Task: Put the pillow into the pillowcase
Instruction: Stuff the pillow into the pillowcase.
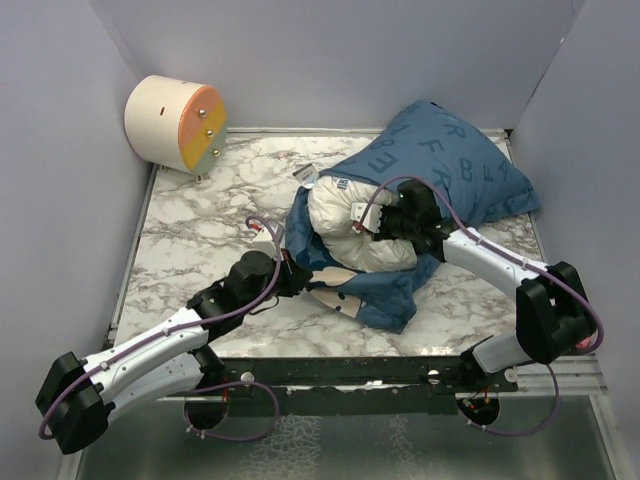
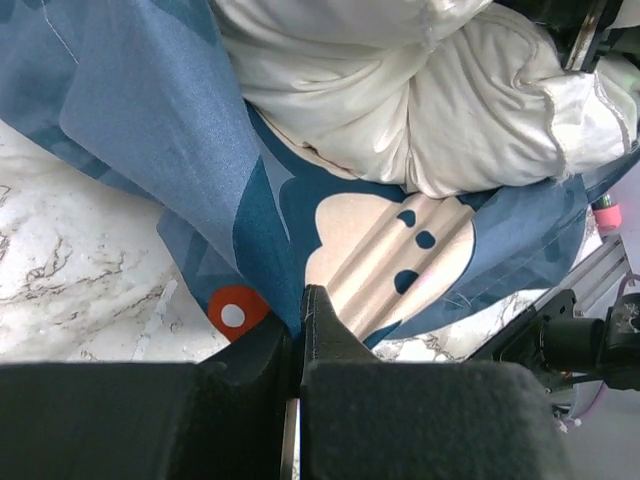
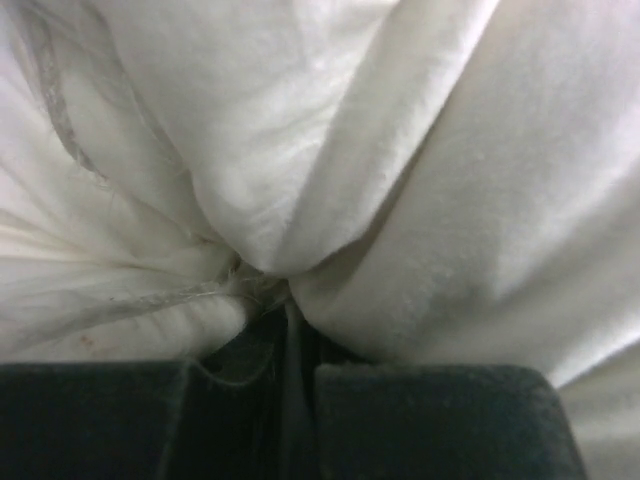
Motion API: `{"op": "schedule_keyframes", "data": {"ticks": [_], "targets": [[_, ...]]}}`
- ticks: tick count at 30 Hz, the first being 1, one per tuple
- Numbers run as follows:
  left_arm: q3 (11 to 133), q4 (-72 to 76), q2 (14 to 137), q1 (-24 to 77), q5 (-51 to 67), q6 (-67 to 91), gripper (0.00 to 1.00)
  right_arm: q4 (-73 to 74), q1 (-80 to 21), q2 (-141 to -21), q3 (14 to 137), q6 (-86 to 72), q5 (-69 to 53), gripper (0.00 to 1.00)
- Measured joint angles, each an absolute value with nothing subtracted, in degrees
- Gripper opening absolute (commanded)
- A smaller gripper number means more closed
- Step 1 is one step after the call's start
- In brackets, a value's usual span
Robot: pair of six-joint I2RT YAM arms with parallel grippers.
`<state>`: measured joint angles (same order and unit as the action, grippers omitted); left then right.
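One pillow [image 1: 355, 232] and one pillowcase [image 1: 455, 165] lie together on the marble worktop [image 1: 200, 240], toward its far right corner. The pillow is white and plump, bunched into folds, and its near end sticks out of the case's mouth while the rest seems to sit under blue cloth; how far in it goes I cannot tell. The pillowcase is blue with darker letters, its closed end puffed up against the far right corner and its open hem spilling toward the near edge, where a pale cartoon face and a red dot show on the fabric. One cream cylinder [image 1: 175, 122] with an orange face sits at the far left corner, well apart from the cloth. Two arms are at work. The left arm reaches low from the near left corner, lying almost flat along the worktop, and the left gripper [image 1: 297, 272] is pinched tight on the pillowcase hem [image 2: 262, 262], the fingers [image 2: 325, 325] meeting with blue cloth drawn up between them. The right arm bends in from the near right corner, elbow raised, its wrist lying over the pillow's right side. The right gripper [image 1: 372, 222] is closed onto a fold of the pillow [image 3: 330, 200], white fabric gathering into the narrow slot between its fingers [image 3: 430, 420].
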<state>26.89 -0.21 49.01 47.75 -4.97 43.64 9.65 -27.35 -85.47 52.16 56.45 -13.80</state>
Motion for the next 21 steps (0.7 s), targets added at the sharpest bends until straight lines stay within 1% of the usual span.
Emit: {"op": "schedule_keyframes", "data": {"ticks": [1,2,3,6,7,8,12,15,18,21], "targets": [[26.89,-0.84,48.23,47.75,-4.95,43.48,0.08,10.37,-27.35,-85.52,52.53,56.40,-14.52,0.02],[26.85,-1.28,47.72,47.75,-4.89,43.46,0.18,11.49,-27.35,-85.54,53.04,56.36,-15.79,0.03],[26.68,-1.37,47.33,47.75,-4.51,43.48,0.26,12.69,-27.35,-85.52,53.47,56.27,-17.17,0.03],[26.24,-1.54,45.60,47.81,-1.50,43.79,0.43,18.37,-27.31,-85.12,53.98,55.92,-23.11,0.03],[26.24,-1.52,45.50,47.86,-1.32,43.97,0.47,19.90,-27.18,-85.32,53.74,55.79,-24.18,0.03],[26.24,-1.15,45.25,47.92,0.08,43.72,0.49,21.56,-26.89,-85.32,53.39,55.66,-25.56,0.03],[27.88,-1.96,45.28,48.03,1.54,43.88,0.50,25.12,-26.20,-84.34,52.77,54.28,-29.36,0.03],[30.26,-0.10,46.30,48.05,2.72,44.45,0.46,25.54,-26.13,-83.90,52.34,52.97,-31.38,0.03],[30.96,6.00,50.72,49.74,2.96,46.26,0.45,25.30,-26.13,-83.88,51.55,51.40,-32.97,0.03],[30.46,12.21,58.72,55.33,-1.21,49.28,0.42,25.30,-26.13,-83.88,51.37,49.95,-33.82,0.03]]}}
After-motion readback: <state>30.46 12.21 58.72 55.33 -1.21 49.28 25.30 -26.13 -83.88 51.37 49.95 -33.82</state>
